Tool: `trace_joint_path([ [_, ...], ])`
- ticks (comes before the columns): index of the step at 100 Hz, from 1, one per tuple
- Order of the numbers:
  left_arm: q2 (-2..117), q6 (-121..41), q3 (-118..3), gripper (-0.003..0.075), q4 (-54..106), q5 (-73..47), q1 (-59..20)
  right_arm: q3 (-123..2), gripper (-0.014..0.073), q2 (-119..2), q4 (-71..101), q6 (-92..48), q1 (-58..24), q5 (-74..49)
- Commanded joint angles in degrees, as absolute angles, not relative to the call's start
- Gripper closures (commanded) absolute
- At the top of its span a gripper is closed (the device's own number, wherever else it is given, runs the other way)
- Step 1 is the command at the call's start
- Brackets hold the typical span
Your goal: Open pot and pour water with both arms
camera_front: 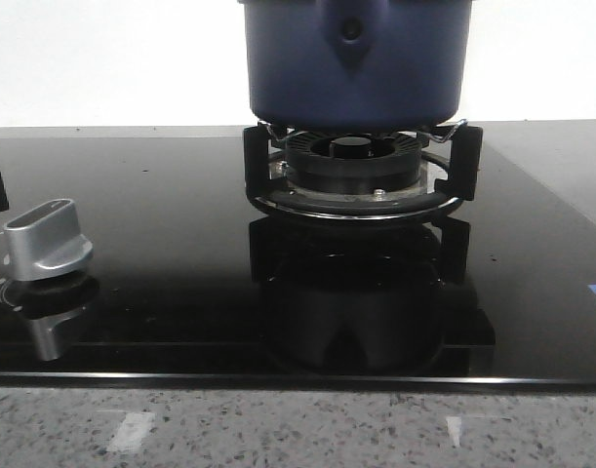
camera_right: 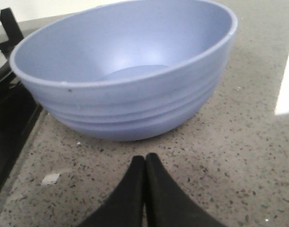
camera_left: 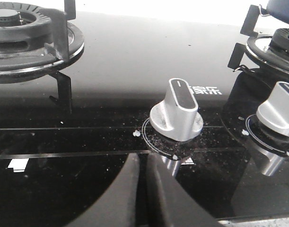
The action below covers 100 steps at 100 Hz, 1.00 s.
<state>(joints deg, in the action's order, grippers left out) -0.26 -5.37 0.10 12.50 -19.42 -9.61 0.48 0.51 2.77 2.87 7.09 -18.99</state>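
The dark navy-blue pot (camera_front: 356,63) stands on the burner grate (camera_front: 361,171) at the back middle of the black glass stove; its top and lid are cut off by the frame. A small part of the pot (camera_left: 281,5) shows in the left wrist view. My left gripper (camera_left: 143,158) is shut and empty, low over the stove glass, just in front of a silver knob (camera_left: 178,111). My right gripper (camera_right: 144,158) is shut and empty over the speckled counter, just in front of a light-blue bowl (camera_right: 130,71). Neither gripper shows in the front view.
A silver knob (camera_front: 46,239) sits at the stove's front left in the front view. The left wrist view shows a second knob (camera_left: 279,111) and another burner (camera_left: 26,38). The stove edge (camera_right: 12,123) lies beside the bowl. A speckled counter (camera_front: 298,429) runs along the front.
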Motion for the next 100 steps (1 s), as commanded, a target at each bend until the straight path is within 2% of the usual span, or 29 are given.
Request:
trace_joint_path([
  [1,-1.7,-4.91,1.83,0.074,13.25,-17.24,-9.63,2.05,0.0668,1.66,2.0,2.29,7.46,-17.87],
  [100,-1.7,-4.91,1.83,0.0741,11.62,-17.01,-9.63,2.05,0.0668,1.66,2.0,2.29,7.46,-17.64],
])
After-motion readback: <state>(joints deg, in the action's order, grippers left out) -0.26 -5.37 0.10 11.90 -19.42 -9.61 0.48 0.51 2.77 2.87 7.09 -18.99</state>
